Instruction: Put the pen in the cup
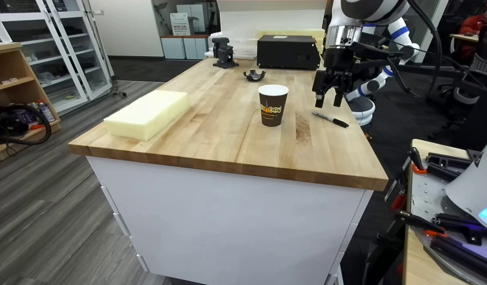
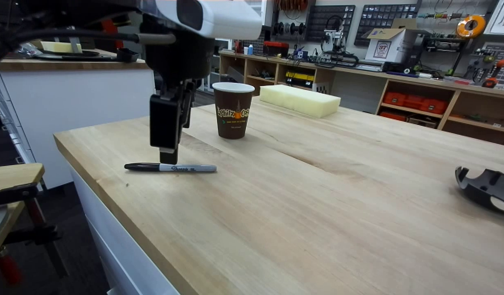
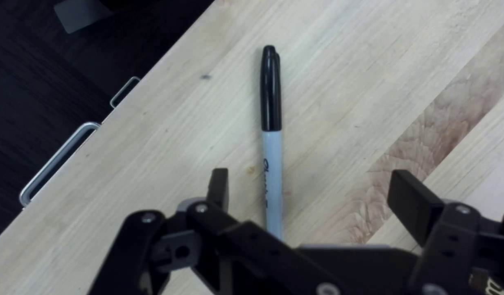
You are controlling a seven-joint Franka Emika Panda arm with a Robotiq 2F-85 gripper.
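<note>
The pen is a grey marker with a black cap (image 3: 272, 135), lying flat on the wooden table. It shows in both exterior views (image 1: 329, 118) (image 2: 170, 167). The dark brown paper cup (image 1: 272, 109) with a pale rim stands upright on the table, apart from the pen. It also shows in an exterior view (image 2: 232, 114). A bit of its lettering appears at the wrist view's lower right corner (image 3: 492, 285). My gripper (image 3: 309, 176) is open and empty above the pen, pointing down (image 1: 328, 102). In the wrist view the pen lies between the fingers, nearer the left one; its lower end is hidden.
A pale yellow foam block (image 1: 148, 114) lies beyond the cup. A curved black part (image 1: 254, 75), a black box (image 1: 288, 52) and a black stand (image 1: 224, 53) are farther along the table. The table edge (image 3: 153, 69) is close to the pen.
</note>
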